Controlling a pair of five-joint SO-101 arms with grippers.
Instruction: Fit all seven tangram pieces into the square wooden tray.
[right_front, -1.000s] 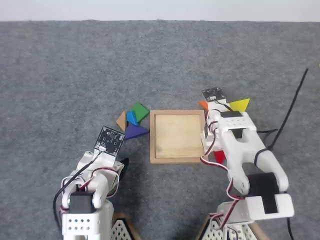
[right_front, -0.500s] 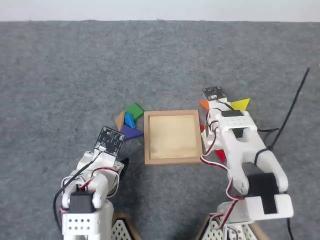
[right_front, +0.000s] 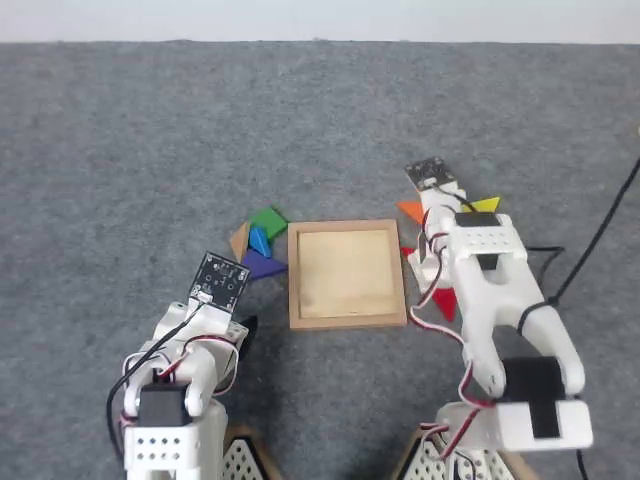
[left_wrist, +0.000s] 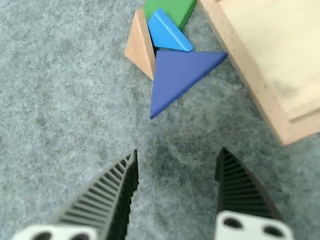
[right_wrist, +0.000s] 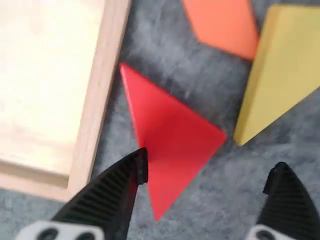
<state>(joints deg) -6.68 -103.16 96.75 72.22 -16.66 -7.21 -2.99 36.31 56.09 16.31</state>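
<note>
**Operator:** Report end-effector state.

**Unit:** My right gripper (right_wrist: 210, 162) is spread wide and holds nothing. It hangs over the red triangle (right_wrist: 170, 150), with one fingertip above that piece's edge and the other above bare mat. My left gripper (left_wrist: 177, 155) is likewise spread and unloaded. It sits over the grey mat (left_wrist: 60, 125), near and left of the tray.

**Operator:** Location of the workpieces?

**Unit:** The red triangle lies flat on the mat, just right of the square wooden tray (right_wrist: 100, 85), with one corner close to the rim. Farther off lie the orange piece (right_wrist: 222, 25) and the yellow triangle (right_wrist: 280, 70), side by side, touching. Beyond my left gripper is the dark-blue triangle (left_wrist: 177, 77), one corner at the tray's left rim. Packed against it on the far side are the tan triangle (left_wrist: 140, 47), the light-blue triangle (left_wrist: 167, 32) and the green piece (left_wrist: 170, 7) — a cluster off the tray's far-left corner. The tray itself sits between my two arms.
</note>
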